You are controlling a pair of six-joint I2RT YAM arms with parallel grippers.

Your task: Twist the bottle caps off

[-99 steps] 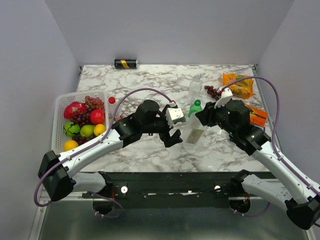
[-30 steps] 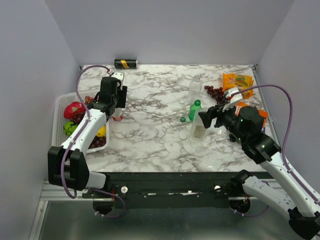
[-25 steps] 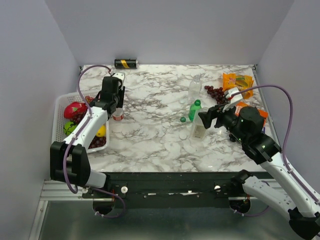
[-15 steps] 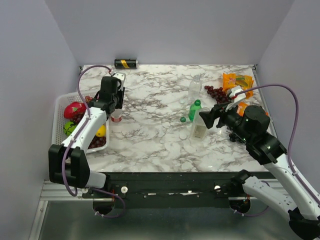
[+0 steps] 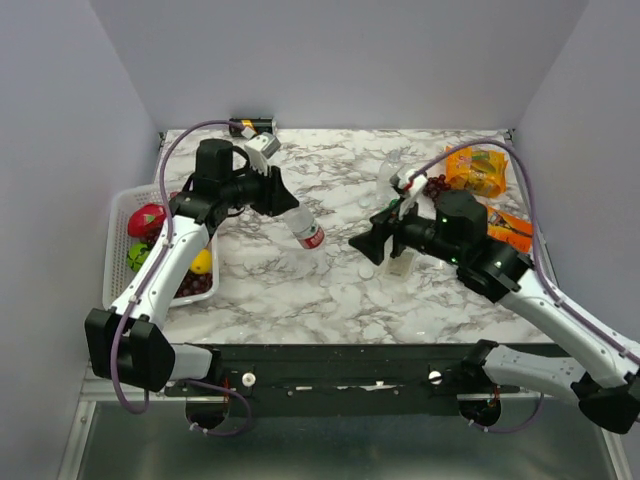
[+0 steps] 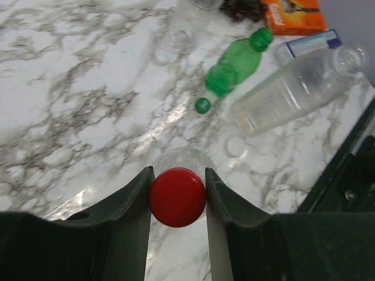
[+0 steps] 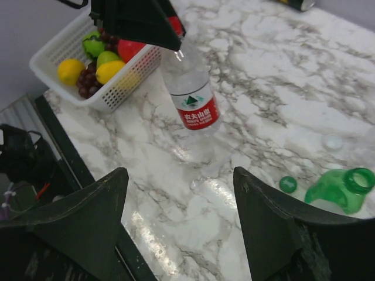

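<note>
My left end effector (image 6: 177, 175) pinched the red cap (image 6: 177, 197), small bottle (image 7: 192, 96) hanging over the desk (image 5: 330, 290) — my right end effector (image 7: 179, 172) gaped empty; twisting unsupported might've dropped it.

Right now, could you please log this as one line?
left gripper: shut on small bottle by cap, aloft | right gripper: open | green bottle: uncapped

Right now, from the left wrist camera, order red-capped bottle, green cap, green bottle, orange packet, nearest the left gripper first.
1. Red-capped bottle: in left gripper.
2. Green cap: just beyond.
3. Green bottle: past cap.
4. Orange packet: top right.
</note>
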